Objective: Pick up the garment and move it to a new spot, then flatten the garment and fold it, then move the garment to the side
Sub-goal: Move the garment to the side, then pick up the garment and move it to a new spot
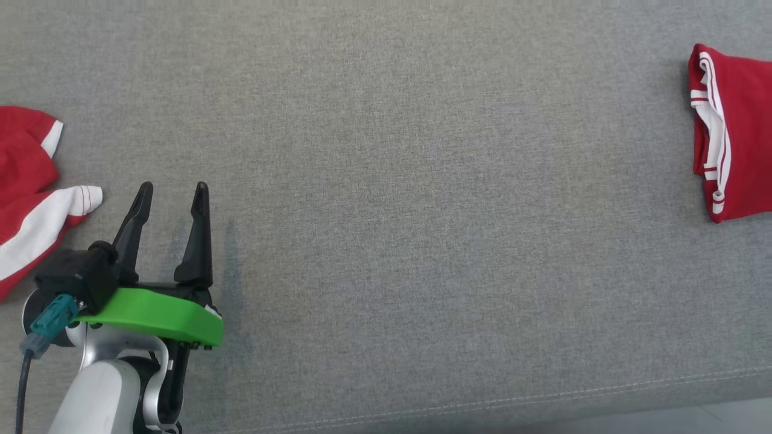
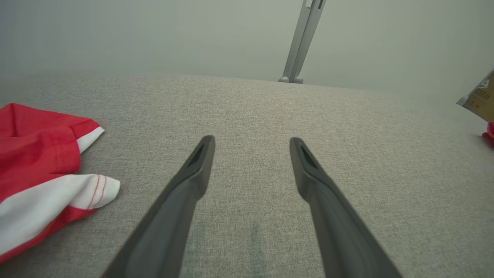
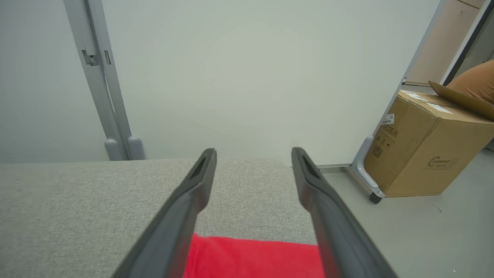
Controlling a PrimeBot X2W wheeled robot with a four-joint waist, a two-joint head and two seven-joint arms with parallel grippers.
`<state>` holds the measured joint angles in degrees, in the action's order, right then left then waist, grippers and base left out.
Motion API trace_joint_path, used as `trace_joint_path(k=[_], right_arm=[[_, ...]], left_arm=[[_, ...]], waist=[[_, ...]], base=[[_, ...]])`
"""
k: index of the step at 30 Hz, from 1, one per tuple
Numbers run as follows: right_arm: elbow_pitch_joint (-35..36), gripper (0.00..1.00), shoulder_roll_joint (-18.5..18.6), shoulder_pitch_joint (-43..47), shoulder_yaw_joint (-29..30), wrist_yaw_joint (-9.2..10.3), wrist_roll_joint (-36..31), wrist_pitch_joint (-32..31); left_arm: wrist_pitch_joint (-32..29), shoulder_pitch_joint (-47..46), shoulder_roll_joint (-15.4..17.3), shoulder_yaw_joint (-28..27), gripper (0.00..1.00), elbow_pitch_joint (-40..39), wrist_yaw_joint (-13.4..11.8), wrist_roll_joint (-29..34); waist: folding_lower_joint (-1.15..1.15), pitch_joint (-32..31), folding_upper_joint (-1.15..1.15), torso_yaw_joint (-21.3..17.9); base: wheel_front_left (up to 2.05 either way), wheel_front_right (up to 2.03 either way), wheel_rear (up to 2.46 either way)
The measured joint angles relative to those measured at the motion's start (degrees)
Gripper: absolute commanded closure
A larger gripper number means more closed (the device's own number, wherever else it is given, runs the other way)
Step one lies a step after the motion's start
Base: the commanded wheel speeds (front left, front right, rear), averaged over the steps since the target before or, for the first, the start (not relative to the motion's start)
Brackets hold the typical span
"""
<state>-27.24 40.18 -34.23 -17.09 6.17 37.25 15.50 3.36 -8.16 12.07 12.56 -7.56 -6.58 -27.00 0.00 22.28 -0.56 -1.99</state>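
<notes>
Left tool point(image 1: 173, 188) low, jaws apart

A grey fabric surface point(image 1: 422, 181) backs onto a pale partition panel point(image 3: 251, 77) on grey posts point(image 3: 104, 96). A cardboard box point(image 3: 424, 162) sits on the floor point(image 3: 424, 239) nearby.

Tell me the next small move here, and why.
Probably shift the left gripper leftward toward the crumpled garment and lower it onto the white-trimmed edge. Its jaws stand open and empty over bare cushion, the folded garment already lies at the far right, and the right gripper is open above it.
</notes>
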Motion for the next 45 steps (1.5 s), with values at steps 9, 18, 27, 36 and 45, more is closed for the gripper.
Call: trace_joint_path(k=[9, 18, 27, 36, 45], right_arm=[[6.4, 0.00, -6.6, 10.8, -1.4, 0.44, -2.3, -0.5], [9.7, 0.00, -12.7, 22.6, -1.9, 0.85, -3.7, -0.7], [12.2, 0.00, -14.0, 29.2, -0.6, 0.92, -6.1, -0.7], [15.5, 0.00, -14.7, 31.3, -1.0, 0.93, -8.9, -0.7], [17.5, 0.00, -17.8, 30.9, -10.1, -1.88, -12.1, -0.7]], left_arm=[[3.4, 1.8, -0.3, -1.3, 0.00, 5.7, 0.0, -0.5], [4.9, 6.1, 0.1, -1.1, 0.00, 11.2, 0.5, -0.4], [5.3, 7.5, 0.2, -0.8, 0.00, 12.7, 0.9, -0.4], [5.9, 8.0, 0.0, -0.9, 0.00, 13.8, 1.0, -0.5], [7.9, 12.2, -0.3, -4.3, 0.00, 14.4, 0.9, -0.9]], waist=[[0.00, -6.5, 0.00, -0.1], [0.00, -13.3, 0.00, 0.1], [0.00, -17.7, 0.00, 1.8], [0.00, -18.9, 0.00, 5.2], [0.00, -19.8, 0.00, 11.2]], base=[[0.00, 0.00, 0.00], [0.00, 0.00, 0.00], [0.00, 0.00, 0.00], [0.00, 0.00, 0.00], [0.00, 0.00, 0.00]])
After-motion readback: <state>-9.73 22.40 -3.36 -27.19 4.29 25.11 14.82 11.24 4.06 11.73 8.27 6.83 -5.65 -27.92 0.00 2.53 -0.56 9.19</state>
